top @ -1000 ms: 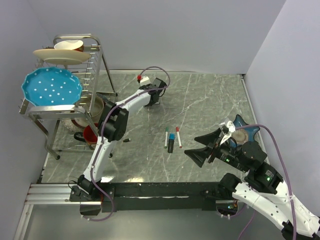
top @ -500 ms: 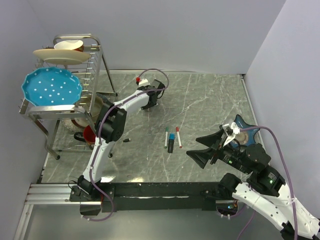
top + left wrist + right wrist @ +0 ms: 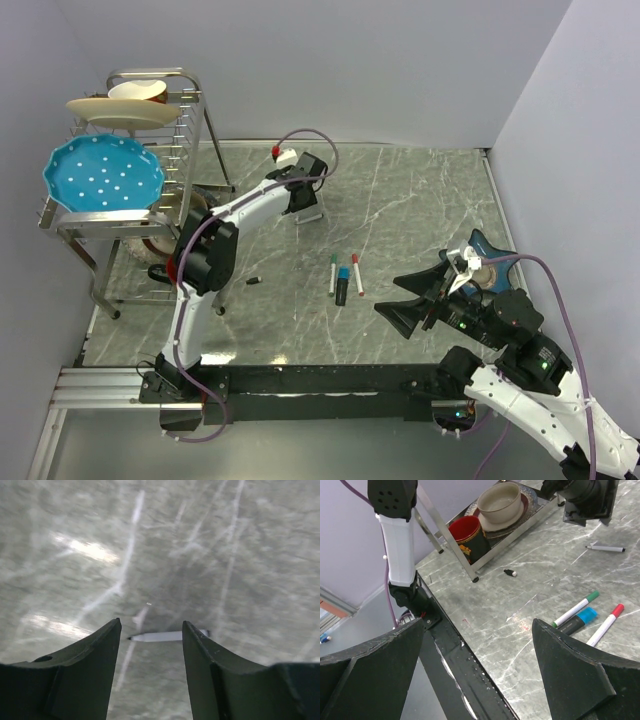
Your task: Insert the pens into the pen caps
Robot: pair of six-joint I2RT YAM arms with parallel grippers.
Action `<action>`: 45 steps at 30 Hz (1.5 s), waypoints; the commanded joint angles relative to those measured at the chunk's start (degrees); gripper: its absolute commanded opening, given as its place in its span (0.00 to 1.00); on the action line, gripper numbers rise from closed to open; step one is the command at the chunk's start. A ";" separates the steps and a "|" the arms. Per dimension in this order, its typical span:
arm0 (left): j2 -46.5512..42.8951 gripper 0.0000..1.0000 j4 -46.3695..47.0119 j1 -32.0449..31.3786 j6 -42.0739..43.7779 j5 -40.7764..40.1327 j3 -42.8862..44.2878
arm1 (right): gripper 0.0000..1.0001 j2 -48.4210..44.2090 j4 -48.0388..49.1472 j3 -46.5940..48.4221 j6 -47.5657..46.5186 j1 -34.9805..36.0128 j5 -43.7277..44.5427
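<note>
My left gripper [image 3: 306, 204] hangs open over the far part of the table. Just beyond its tips in the left wrist view, a thin white pen [image 3: 167, 636] lies flat, its dark tip bare and pointing left; nothing is between the fingers [image 3: 100, 650]. That pen [image 3: 606, 548] also shows in the right wrist view. A small black cap [image 3: 254, 280] lies alone near the rack. Mid-table lie three capped pens: green-capped [image 3: 333, 272], black with blue cap [image 3: 342, 286], red-capped [image 3: 357, 272]. My right gripper [image 3: 420, 296] stands wide open, empty, right of them.
A metal dish rack [image 3: 185, 120] stands at the far left with a blue plate [image 3: 103, 173], a red cup [image 3: 465, 532] and a bowl [image 3: 500, 502]. The table's near edge [image 3: 450, 645] runs under my right gripper. A blue star-shaped object [image 3: 478, 245] lies at the right.
My left gripper's jaws have spread wider, and the left arm's elbow has swung left. A white pen now lies on the table under that gripper. The right arm has barely shifted.
</note>
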 commanded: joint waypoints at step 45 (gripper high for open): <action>9.24 0.49 -30.64 0.58 -75.81 8.36 19.19 | 0.96 1.96 0.12 1.65 -2.93 -0.10 3.64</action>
